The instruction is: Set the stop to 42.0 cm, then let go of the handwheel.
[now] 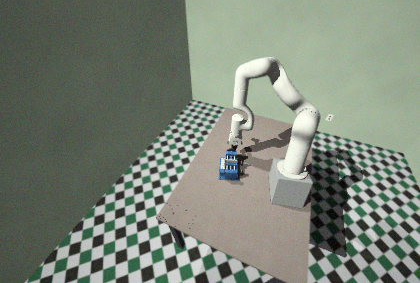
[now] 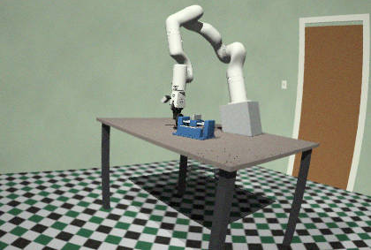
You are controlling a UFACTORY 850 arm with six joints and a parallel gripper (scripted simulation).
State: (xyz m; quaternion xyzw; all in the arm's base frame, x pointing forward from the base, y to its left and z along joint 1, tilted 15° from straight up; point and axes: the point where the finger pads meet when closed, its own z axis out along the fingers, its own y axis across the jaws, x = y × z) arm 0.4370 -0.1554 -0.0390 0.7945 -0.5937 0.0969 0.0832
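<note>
A small blue stop fixture [image 1: 229,168] with pale rails and a grey block sits on the brown table; it also shows in the exterior view [image 2: 194,129]. Its handwheel is at the end facing the gripper and is too small to see clearly. My gripper [image 1: 233,148] points straight down at that end of the fixture and is shut on the handwheel; in the exterior view the gripper [image 2: 177,118] is at the fixture's left end. The stop's position on the rails is too small to read.
The arm's grey base box [image 1: 290,186] stands on the table to the right of the fixture. The table edge lies in front [image 2: 221,165]. A brown door [image 2: 329,103] is in the right wall.
</note>
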